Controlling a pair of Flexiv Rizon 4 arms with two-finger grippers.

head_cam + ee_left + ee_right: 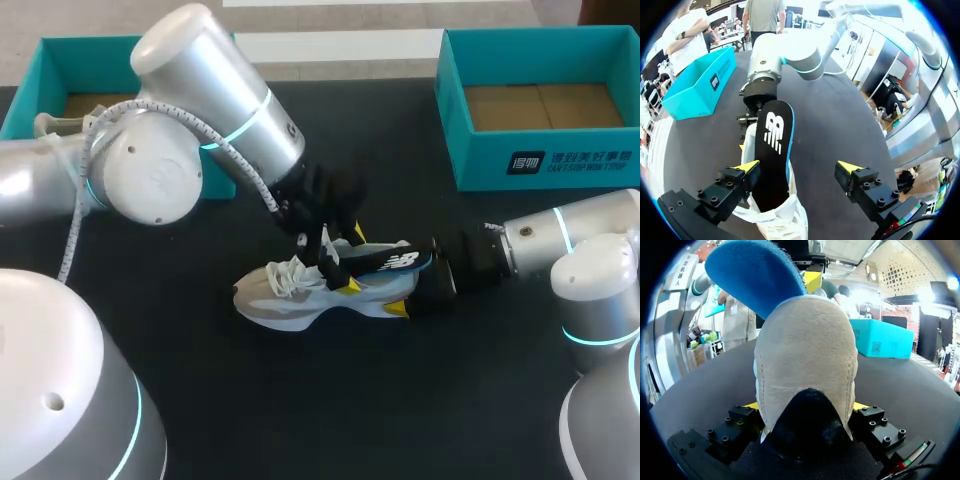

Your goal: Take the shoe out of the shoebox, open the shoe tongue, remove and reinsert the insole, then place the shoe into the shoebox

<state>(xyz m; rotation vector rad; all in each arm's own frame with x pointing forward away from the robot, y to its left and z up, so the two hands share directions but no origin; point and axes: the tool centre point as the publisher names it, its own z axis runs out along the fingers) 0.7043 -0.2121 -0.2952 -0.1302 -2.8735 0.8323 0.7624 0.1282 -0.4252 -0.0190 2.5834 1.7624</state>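
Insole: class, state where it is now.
Head view, mid-table: the insole sticks out of the shoe, between the fingers of the open left tool; the right tool grips the shoe's heel.

Left jaws are spread wide over a white and grey lace-up sneaker on the black worktop. Black foam insole with a blue edge sticks up out of it, right beside one yellow fingertip, well apart from the other. Silver right arm is at the heel end, teal cardboard shoebox off to the side
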